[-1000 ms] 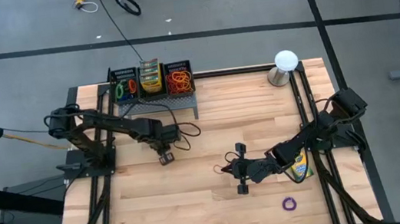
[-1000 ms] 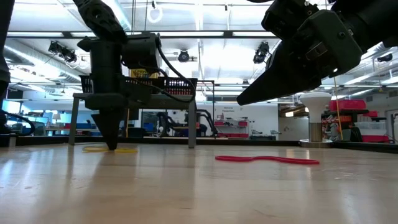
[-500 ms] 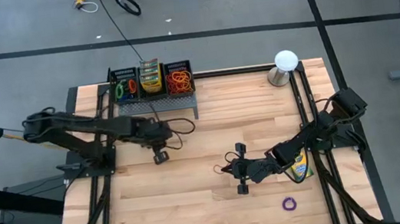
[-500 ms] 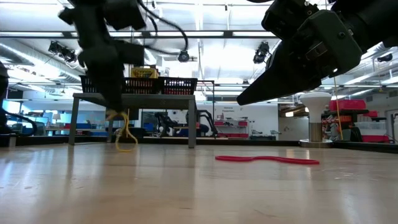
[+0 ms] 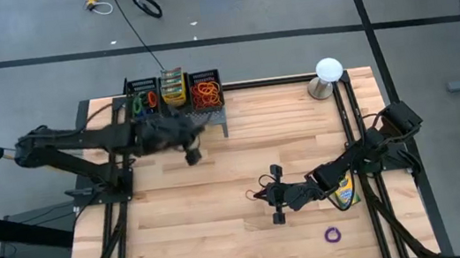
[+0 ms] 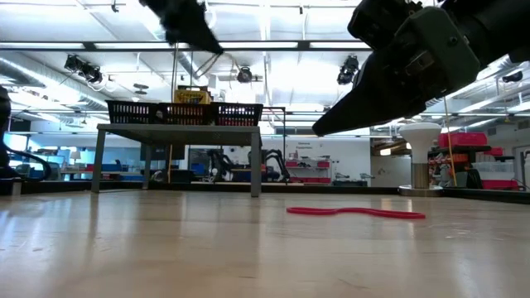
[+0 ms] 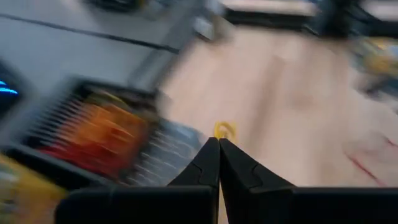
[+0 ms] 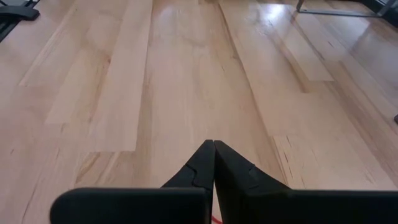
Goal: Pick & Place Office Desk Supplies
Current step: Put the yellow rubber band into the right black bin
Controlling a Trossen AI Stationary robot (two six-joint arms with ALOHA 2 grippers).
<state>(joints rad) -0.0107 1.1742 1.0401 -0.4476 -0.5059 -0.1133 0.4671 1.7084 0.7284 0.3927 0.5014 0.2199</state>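
Note:
My left gripper (image 5: pixel 191 155) is raised near the front of the black three-bin tray (image 5: pixel 174 94) and is shut on a yellow rubber band (image 7: pixel 222 130); the low view shows this gripper high up (image 6: pixel 186 21). My right gripper (image 5: pixel 273 196) is shut and hovers over the table by a red rubber band (image 5: pixel 259 195), which lies flat on the wood (image 6: pixel 356 213). A yellow-and-green crayon box (image 5: pixel 343 192) lies under the right arm. A purple band (image 5: pixel 333 235) lies near the table's near edge. My left gripper pinches the yellow rubber band between its two fingers, and a small loop of the band (image 7: pixel 222 130) shows just past the fingertips. The band is lifted clear of the table.
The tray stands on a raised stand (image 6: pixel 178 128) at the far edge, with green and red bands, crayon boxes and red-orange bands in its three bins. A white ball on a metal base (image 5: pixel 328 71) stands at the far right corner. Bare wood lies mid-table.
My left gripper has risen from the table and moved toward the far edge and the tray, and has shut. The yellow band, which first lay on the wood and then hung down to it, is now lifted clear.

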